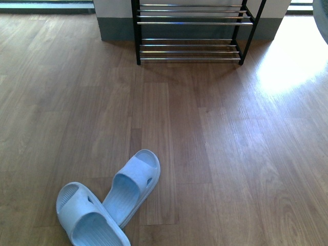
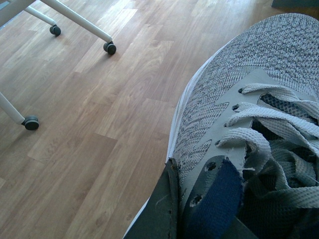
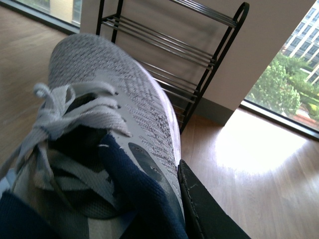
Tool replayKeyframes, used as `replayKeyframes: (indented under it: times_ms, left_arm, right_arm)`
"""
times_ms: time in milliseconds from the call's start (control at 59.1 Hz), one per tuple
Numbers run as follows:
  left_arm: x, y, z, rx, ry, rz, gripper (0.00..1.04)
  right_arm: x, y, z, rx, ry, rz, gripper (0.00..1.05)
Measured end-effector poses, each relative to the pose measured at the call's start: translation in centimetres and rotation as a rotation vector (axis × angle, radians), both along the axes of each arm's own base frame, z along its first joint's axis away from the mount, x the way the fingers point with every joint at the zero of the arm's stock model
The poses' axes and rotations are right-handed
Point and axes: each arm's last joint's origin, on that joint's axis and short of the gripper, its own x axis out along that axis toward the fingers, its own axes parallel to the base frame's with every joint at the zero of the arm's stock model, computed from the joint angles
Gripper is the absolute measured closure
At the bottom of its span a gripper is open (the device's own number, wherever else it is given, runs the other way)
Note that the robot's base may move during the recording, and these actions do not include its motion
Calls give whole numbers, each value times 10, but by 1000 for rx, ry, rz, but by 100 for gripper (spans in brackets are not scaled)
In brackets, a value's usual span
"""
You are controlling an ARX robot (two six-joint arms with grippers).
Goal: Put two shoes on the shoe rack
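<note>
Left claw (image 2: 178,205) is clamped on a grey knit sneaker (image 2: 239,64) with navy lining and pale laces; right claw (image 3: 169,199) clamps the other sneaker (image 3: 99,64)

- The pair of slides (image 1: 132,185) was pale blue, with ribbed footbeds.
- The shoe rack (image 1: 189,51) had a black frame and shiny chrome rods.
- The floor (image 1: 230,154) was brown wood-grain planks, washed white in one sunlit patch.
- The sneaker at the left arm (image 2: 234,84) was grey patterned knit, with pale grey laces, navy lining and a white sole edge.
- The sneaker at the right arm (image 3: 119,84) showed the same grey knit, pale laces and navy lining.
- The wall (image 1: 115,7) was white above a grey band.
</note>
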Motion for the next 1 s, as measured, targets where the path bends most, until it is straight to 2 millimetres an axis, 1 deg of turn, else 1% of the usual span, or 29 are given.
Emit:
replayKeyframes:
  times_ms: [998]
  left_arm:
    - [0,0,0,-2,3,-4,104]
  right_arm:
    - [0,0,0,8,3,-6,104]
